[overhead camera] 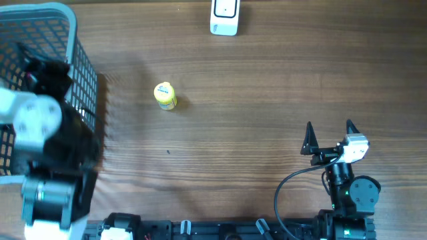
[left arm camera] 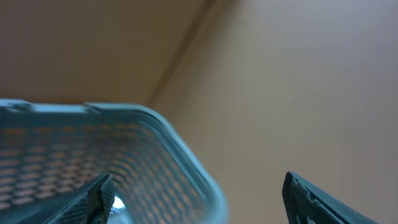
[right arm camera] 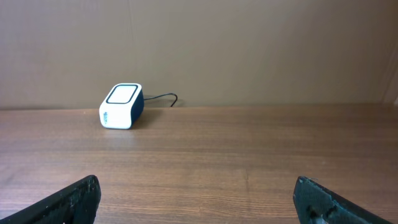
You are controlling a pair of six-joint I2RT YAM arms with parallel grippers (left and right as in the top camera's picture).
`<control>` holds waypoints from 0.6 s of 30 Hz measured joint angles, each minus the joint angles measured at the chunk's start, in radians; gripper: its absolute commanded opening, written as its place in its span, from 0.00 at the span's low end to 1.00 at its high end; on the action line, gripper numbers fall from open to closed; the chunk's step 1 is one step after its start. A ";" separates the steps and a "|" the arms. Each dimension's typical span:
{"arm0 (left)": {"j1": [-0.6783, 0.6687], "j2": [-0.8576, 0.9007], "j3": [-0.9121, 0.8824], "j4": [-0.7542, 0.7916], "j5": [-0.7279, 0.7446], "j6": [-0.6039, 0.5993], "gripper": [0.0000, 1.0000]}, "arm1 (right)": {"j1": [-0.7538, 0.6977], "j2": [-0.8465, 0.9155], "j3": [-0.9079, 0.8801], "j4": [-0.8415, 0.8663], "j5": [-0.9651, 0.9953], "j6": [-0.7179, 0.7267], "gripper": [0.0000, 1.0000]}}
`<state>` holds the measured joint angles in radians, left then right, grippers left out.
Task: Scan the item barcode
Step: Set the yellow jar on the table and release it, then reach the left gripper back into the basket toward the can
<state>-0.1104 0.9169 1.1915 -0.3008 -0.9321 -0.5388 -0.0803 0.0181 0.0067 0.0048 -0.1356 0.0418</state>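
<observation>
Yellow bottle (overhead camera: 165, 95) sits left of the counter's middle, apart from the far-edge scanner (overhead camera: 224, 17), with left tool (left arm camera: 196, 190) over the basket (overhead camera: 75, 47) and right tool (overhead camera: 329, 130) both released and empty; a clumsy pinch could topple it or cover its barcode.

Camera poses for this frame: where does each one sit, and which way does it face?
Overhead: above the table, looking straight down at the basket, yellow item and scanner; left arm and right gripper show.
Left wrist: above the basket, facing past its rim; left gripper fingers open at the bottom.
Right wrist: low over the table, facing the scanner; open fingers at the bottom.
Shared: the overhead and right wrist views both show the scanner.
</observation>
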 measured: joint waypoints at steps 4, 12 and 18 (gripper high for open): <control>0.137 0.125 0.000 0.025 0.013 -0.010 0.86 | 0.000 0.000 0.000 0.000 0.000 0.000 1.00; 0.378 0.299 -0.001 -0.108 0.230 -0.232 0.86 | 0.000 0.000 0.000 0.000 0.000 0.000 1.00; 0.566 0.378 -0.001 -0.221 0.505 -0.426 0.92 | 0.000 0.000 0.000 0.000 0.000 0.000 1.00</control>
<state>0.4561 1.2945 1.1904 -0.5217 -0.4271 -0.9649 -0.0803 0.0181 0.0067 0.0048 -0.1360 0.0418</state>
